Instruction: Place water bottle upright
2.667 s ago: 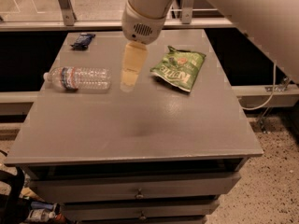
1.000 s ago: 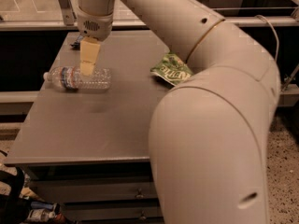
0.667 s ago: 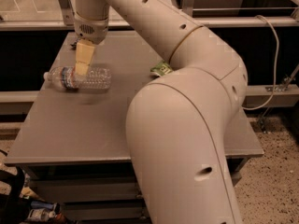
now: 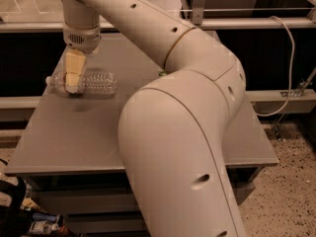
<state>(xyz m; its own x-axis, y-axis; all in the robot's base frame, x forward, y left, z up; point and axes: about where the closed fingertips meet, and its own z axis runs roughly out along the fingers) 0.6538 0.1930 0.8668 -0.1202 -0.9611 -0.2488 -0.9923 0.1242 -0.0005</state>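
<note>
Water bottle (image 4: 97,82) on its side, 10 o'clock on surface (image 4: 74,142), cap twd 9. Hand (image 4: 73,87) down at neck end; open/closed: can't tell. Uprighting not yet done.

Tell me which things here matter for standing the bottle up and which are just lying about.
For the job:
water bottle, lying on its side
gripper, over its neck end
table

Lying about:
cable at right
clutter under the table

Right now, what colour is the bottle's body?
Clear ribbed plastic, shown in the camera view. The bottle lies on its side, with the gripper at its neck end.
</note>
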